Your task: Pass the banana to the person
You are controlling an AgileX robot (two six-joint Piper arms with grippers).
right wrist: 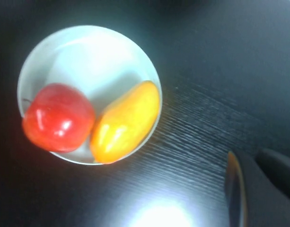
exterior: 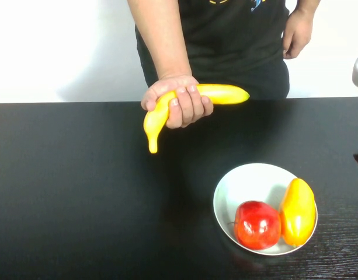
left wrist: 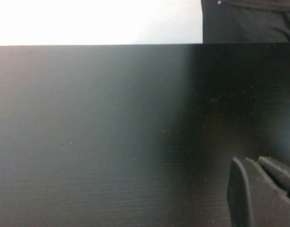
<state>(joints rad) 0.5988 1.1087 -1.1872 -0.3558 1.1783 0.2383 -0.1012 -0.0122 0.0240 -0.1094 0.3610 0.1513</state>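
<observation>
Fingers of the person's hand clench one smooth, curved banana at upper centre, above the black table. Lower right, one white plate holds one red apple and one yellow-orange fruit (plump, oval). Left gripper and right gripper hover over tabletop.

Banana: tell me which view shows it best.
The high view. There the banana is held above the table's far edge in the person's hand, both ends showing. Neither wrist view shows it: the left gripper looks over bare table, the right gripper over the plate.
</observation>
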